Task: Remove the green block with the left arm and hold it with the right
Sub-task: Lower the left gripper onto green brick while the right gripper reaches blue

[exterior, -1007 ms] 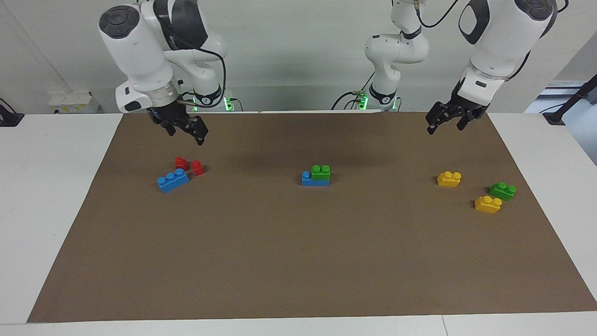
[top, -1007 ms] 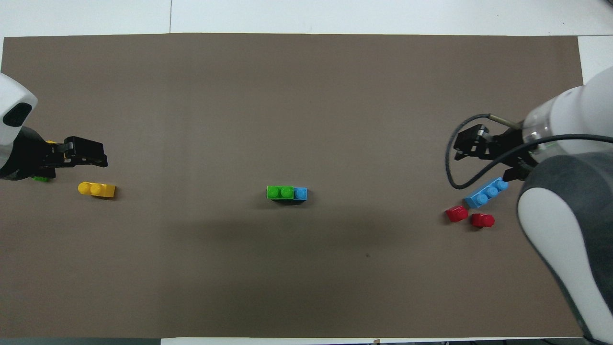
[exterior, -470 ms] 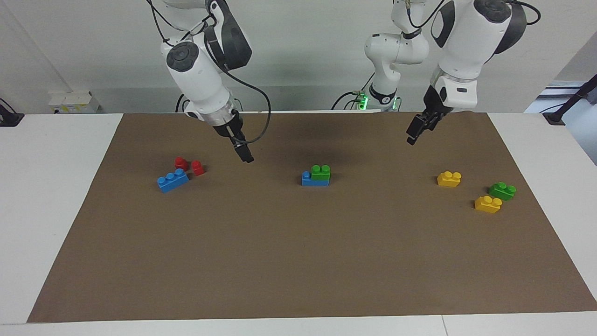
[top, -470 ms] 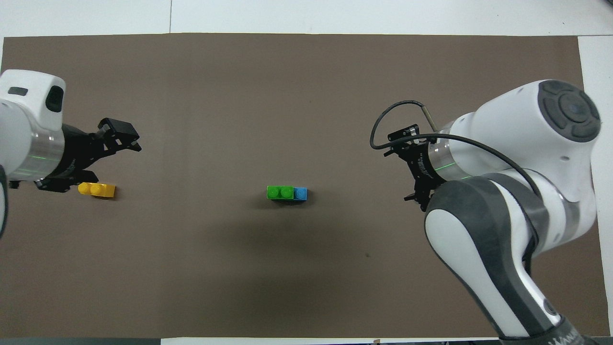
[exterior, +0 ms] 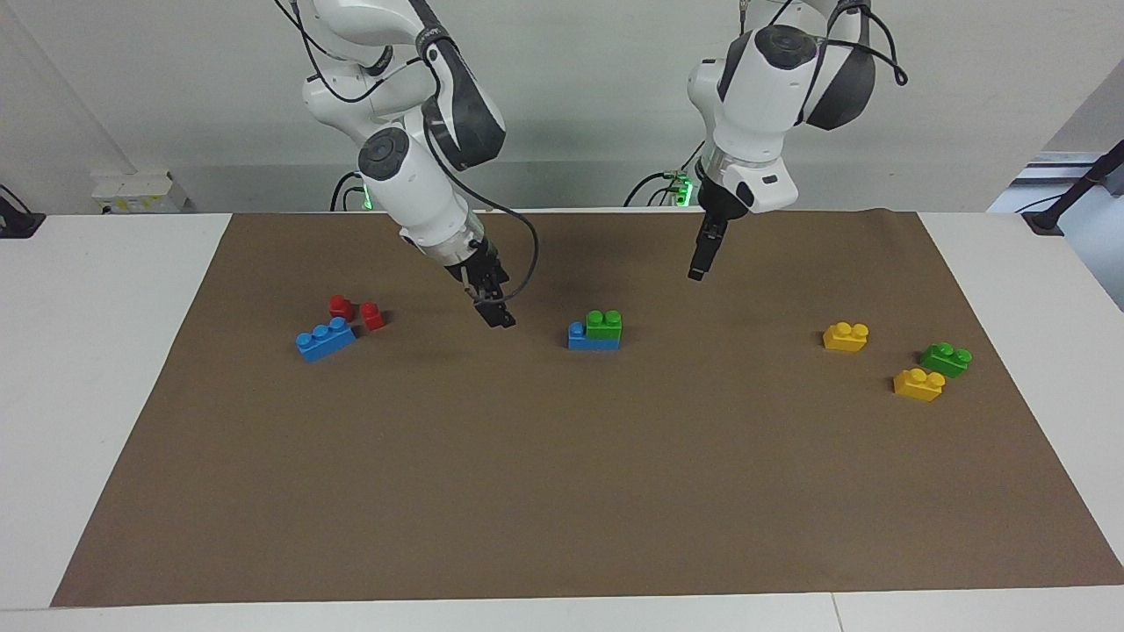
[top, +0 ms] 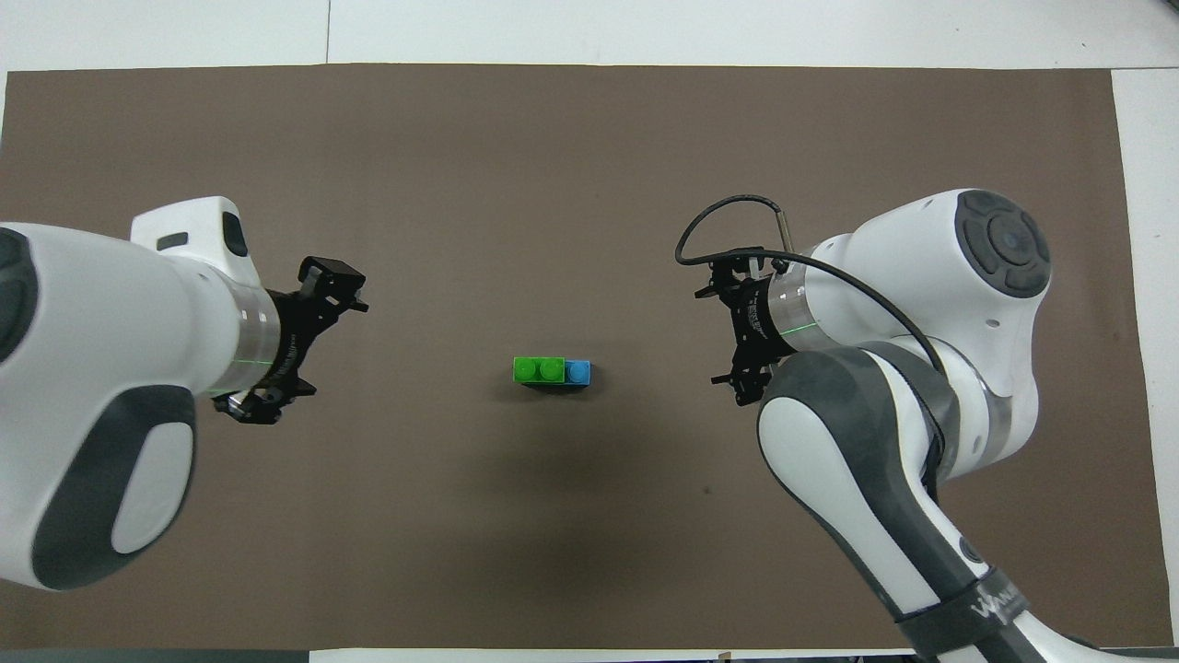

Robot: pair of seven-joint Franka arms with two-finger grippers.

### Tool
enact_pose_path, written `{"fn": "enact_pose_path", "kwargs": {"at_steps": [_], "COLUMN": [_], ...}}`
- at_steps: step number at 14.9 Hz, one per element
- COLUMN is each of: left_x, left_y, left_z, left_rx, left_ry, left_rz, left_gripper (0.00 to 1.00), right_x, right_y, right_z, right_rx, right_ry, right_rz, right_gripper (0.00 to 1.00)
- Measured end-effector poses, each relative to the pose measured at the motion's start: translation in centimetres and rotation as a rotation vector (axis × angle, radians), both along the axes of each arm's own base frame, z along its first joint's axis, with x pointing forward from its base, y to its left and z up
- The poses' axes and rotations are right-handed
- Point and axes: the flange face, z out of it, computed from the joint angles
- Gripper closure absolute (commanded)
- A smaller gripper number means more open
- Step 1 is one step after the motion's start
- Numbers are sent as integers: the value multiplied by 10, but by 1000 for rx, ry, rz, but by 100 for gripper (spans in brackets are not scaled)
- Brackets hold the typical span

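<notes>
The green block [exterior: 604, 324] is a two-stud brick stuck on top of a blue brick [exterior: 581, 340] at the middle of the brown mat. It also shows in the overhead view [top: 539, 369], covering all but one stud of the blue brick [top: 577, 371]. My left gripper [exterior: 696, 270] hangs open and empty in the air, over the mat toward the left arm's end from the stack [top: 345, 290]. My right gripper [exterior: 497, 318] is high over the mat toward the right arm's end from the stack [top: 728, 336]. Neither touches the stack.
A loose blue brick [exterior: 325, 340] and two red pieces [exterior: 341, 305] lie toward the right arm's end. Two yellow bricks [exterior: 846, 336] [exterior: 918, 384] and a second green brick [exterior: 946, 359] lie toward the left arm's end. The arms hide these in the overhead view.
Both arms have swung in from the mat's ends toward the stack in the middle, and both grippers have turned and come lower. The bricks have not moved.
</notes>
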Motion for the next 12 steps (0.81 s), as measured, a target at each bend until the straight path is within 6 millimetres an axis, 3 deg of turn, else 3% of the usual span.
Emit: {"fn": "enact_pose_path", "kwargs": {"at_steps": [7, 9, 12], "left_x": [-4, -3, 0], "left_y": [-73, -86, -91], "left_z": [-87, -107, -117], "left_rx": [8, 10, 1], "left_ry": [45, 39, 30], "left_rz": [254, 297, 340], "left_gripper": [0, 0, 0], "right_x": [-12, -14, -13], "right_y": [47, 55, 59], "right_z": [-52, -68, -85], "right_rx": [43, 42, 40], "right_ry": [-24, -20, -13], "right_rz": [-44, -50, -66], "right_gripper": [2, 2, 2]}}
